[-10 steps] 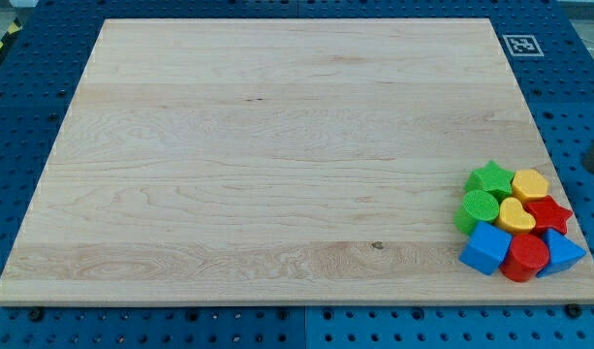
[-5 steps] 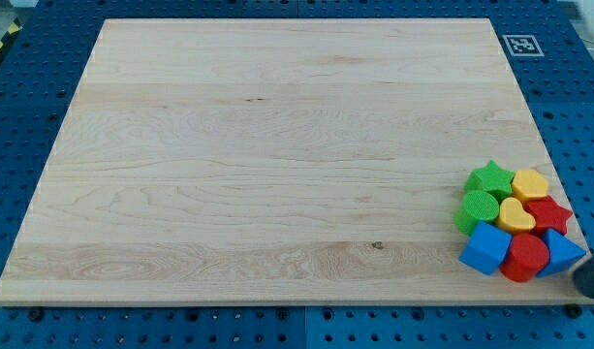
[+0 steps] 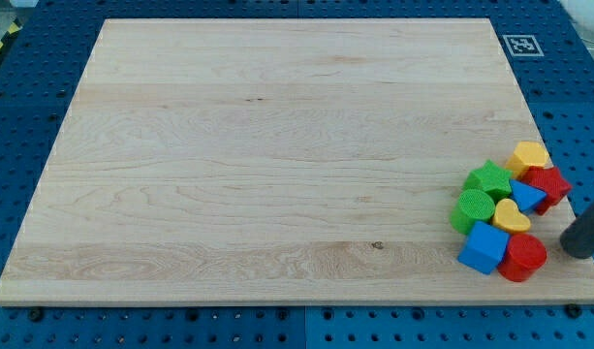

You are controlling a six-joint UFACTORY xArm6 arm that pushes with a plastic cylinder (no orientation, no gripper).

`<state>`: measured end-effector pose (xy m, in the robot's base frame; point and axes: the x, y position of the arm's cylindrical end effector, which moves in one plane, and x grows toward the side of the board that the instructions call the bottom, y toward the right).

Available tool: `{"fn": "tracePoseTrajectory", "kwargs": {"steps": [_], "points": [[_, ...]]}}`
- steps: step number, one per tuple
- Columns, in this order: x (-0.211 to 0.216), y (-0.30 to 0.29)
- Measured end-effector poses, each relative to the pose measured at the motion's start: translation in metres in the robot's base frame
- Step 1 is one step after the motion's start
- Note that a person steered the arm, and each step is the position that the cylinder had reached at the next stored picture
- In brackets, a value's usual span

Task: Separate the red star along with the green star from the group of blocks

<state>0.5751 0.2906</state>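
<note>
The blocks sit in a tight group at the board's lower right. The green star (image 3: 490,179) is at the group's upper left. The red star (image 3: 547,184) is at its right edge, below a yellow hexagon (image 3: 529,155). A blue triangle (image 3: 525,195) lies wedged between the two stars. My tip (image 3: 575,253) is the dark rod's end at the view's right edge, just right of the red cylinder (image 3: 522,258) and below the red star, apart from both.
A green cylinder (image 3: 474,208), a yellow heart (image 3: 513,216) and a blue cube (image 3: 484,247) fill the group's lower left. The wooden board (image 3: 277,155) ends close to the blocks on the right and bottom. A marker tag (image 3: 520,45) sits at its top right corner.
My tip went from the right edge down to the lower right, then up. The blue triangle was pushed up into the group; the red star and yellow hexagon shifted up.
</note>
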Motion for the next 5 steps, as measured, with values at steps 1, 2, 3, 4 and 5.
{"fn": "tracePoseTrajectory", "kwargs": {"steps": [1, 2, 3, 4, 5], "points": [[-0.026, 0.037], [-0.049, 0.048], [-0.056, 0.013], [-0.076, -0.045], [-0.092, -0.092]]}}
